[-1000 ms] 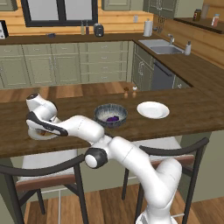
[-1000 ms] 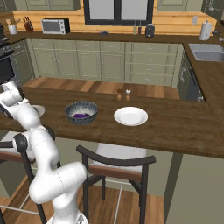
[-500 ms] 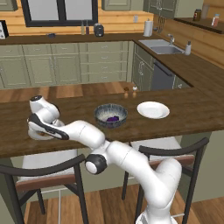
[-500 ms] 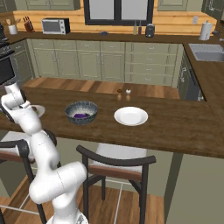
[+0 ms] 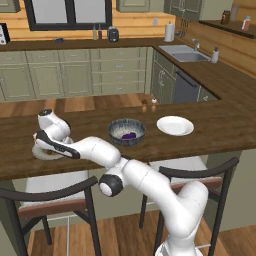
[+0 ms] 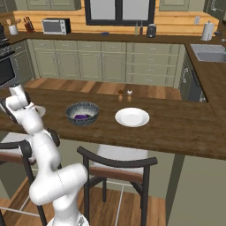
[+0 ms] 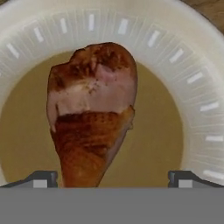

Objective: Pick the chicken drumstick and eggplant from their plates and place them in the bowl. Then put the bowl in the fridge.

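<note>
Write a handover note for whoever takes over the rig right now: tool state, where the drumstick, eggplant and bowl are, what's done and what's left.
Tool: open, low over the left plate, fingertips either side of the chicken drumstick's narrow end, not gripping it.
Eggplant: already in the bowl, mid-counter.
Other plate: right of the bowl, nothing on it.
Done: eggplant moved.
Left: close on the drumstick, carry it to the bowl, then put the bowl in the fridge.
</note>
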